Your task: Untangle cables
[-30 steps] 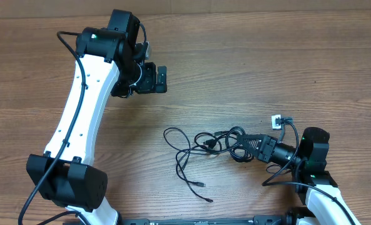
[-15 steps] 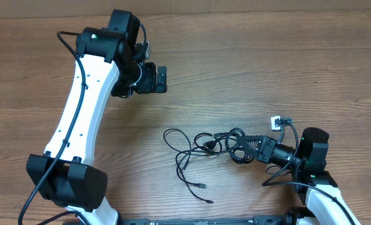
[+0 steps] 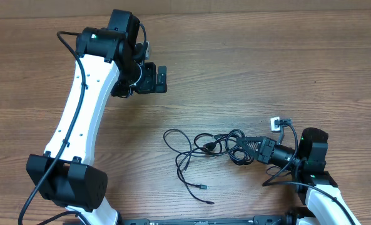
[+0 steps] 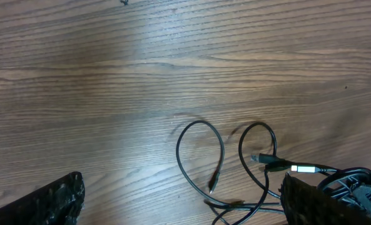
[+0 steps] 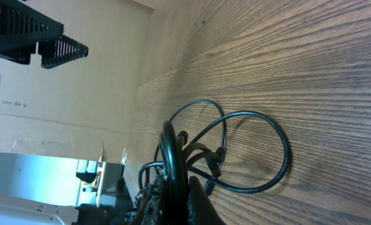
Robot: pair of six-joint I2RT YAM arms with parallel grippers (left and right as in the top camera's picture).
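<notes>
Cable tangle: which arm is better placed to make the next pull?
Right. The right tool is shut on the cables at the tangle's right end, so it could probably pull at once. The left tool hangs open, well away from them.

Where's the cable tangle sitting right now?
In the overhead view, the cables lie right of centre on the table, toward its near edge, their right end pinched in the shut right gripper.

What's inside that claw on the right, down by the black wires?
The right gripper is closed on a bunched part of the cables, and their loose loops spill out onto the table. Exactly which strands it pinches is hidden by its fingers and the bundle itself.
</notes>
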